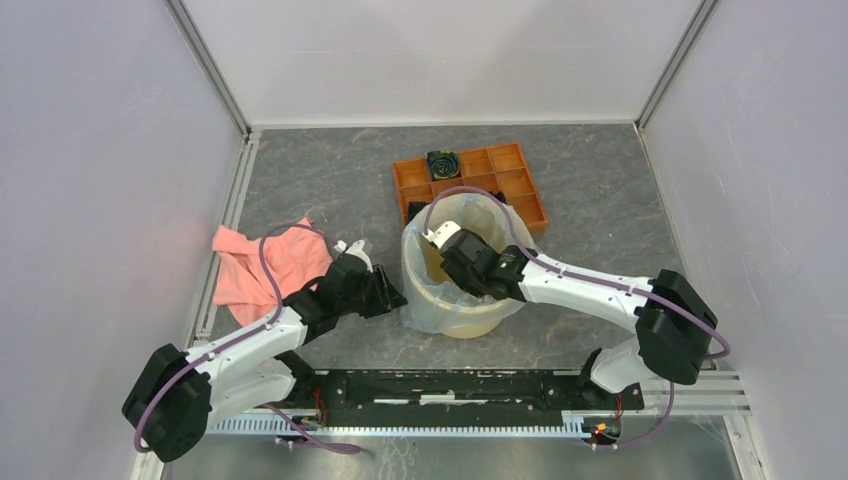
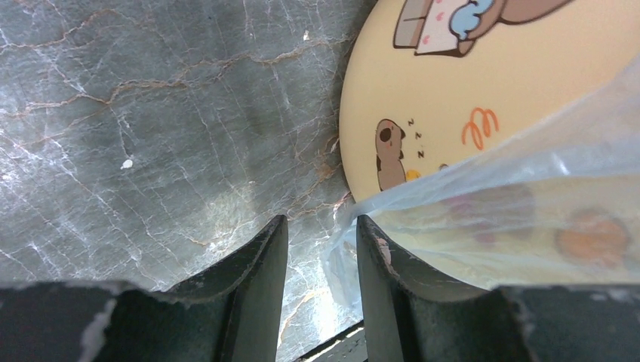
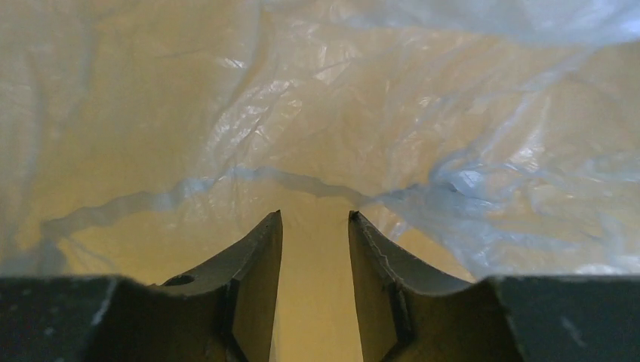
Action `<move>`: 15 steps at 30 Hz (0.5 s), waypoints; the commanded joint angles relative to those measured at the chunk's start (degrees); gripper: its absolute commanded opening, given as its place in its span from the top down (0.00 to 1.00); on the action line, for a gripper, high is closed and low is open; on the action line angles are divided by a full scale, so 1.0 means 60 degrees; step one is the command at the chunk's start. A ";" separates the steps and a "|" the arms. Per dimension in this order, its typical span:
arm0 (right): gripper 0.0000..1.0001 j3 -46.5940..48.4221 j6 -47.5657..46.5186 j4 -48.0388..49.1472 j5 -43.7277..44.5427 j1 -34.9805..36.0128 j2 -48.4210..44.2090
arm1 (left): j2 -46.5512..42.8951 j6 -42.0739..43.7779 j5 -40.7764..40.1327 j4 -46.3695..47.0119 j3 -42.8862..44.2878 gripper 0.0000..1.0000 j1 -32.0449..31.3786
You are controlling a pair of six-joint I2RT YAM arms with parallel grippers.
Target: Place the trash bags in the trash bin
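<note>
The trash bin (image 1: 478, 322) is a yellow-tan bucket standing mid-table. The pale blue trash bag (image 1: 420, 290) is draped over its rim and down its outer wall. My right gripper (image 1: 452, 272) reaches down inside the bin. In the right wrist view it (image 3: 315, 219) is open and empty, facing the bag film (image 3: 490, 196) that lies on the yellow inner wall (image 3: 313, 302). My left gripper (image 1: 397, 297) is low at the bin's left side. In the left wrist view it (image 2: 321, 226) is open, with a corner of the bag (image 2: 528, 204) hanging between the jaws against the right fingertip (image 2: 373, 249), beside the cartoon-printed bin wall (image 2: 423, 98).
A salmon-pink cloth (image 1: 265, 265) lies crumpled left of the left arm. An orange compartmented tray (image 1: 480, 180) sits just behind the bin, with a dark coiled item (image 1: 443, 163) in one compartment. White enclosure walls stand on three sides, and a metal rail (image 1: 450, 385) runs along the near edge.
</note>
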 commanded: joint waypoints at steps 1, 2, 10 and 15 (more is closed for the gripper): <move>0.56 -0.0515 0.0113 0.1152 -0.0488 -0.0043 0.0228 | -0.0124 0.0101 -0.0142 0.0043 0.0208 0.54 -0.0028; 0.55 -0.0510 0.0116 0.1222 -0.0564 -0.0066 0.0426 | -0.0113 0.0101 -0.0147 0.0061 0.0222 0.54 -0.0028; 0.50 -0.0618 0.0175 0.1764 -0.1147 -0.0286 0.1308 | -0.0180 0.0099 -0.0105 0.0002 0.0256 0.54 -0.0028; 0.47 -0.0545 0.0276 0.1361 -0.1175 -0.0288 0.0782 | -0.0273 0.0094 -0.0135 -0.0088 0.0320 0.51 -0.0029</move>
